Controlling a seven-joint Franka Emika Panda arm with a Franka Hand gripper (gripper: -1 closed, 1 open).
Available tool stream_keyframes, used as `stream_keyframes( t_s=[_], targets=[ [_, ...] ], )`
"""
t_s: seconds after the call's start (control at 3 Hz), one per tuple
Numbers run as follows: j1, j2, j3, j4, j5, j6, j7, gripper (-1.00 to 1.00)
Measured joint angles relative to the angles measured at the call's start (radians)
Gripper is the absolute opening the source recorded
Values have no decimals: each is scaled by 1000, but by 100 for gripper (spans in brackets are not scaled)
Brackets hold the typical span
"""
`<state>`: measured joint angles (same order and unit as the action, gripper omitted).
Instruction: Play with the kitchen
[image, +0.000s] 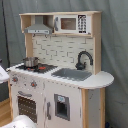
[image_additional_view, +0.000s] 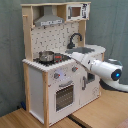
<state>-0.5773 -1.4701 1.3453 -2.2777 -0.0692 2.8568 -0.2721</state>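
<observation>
White-and-wood kitchen (image: 60, 85) | no legible writing | gripper (image_additional_view: 71, 54) beside stovetop (image_additional_view: 50, 58), state unclear

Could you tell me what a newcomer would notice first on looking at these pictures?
The toy kitchen fills both exterior views, white and pale wood, with a small pot on its stovetop and a black faucet behind the grey sink. In the second exterior view, the white robot arm reaches in from the second exterior view's right.
</observation>
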Motion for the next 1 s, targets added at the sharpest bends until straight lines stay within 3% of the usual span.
stream_keyframes(
  t_s=[1.0],
  targets=[
    [62,1,-132,-44,1,-7,-300,100]
  ],
)
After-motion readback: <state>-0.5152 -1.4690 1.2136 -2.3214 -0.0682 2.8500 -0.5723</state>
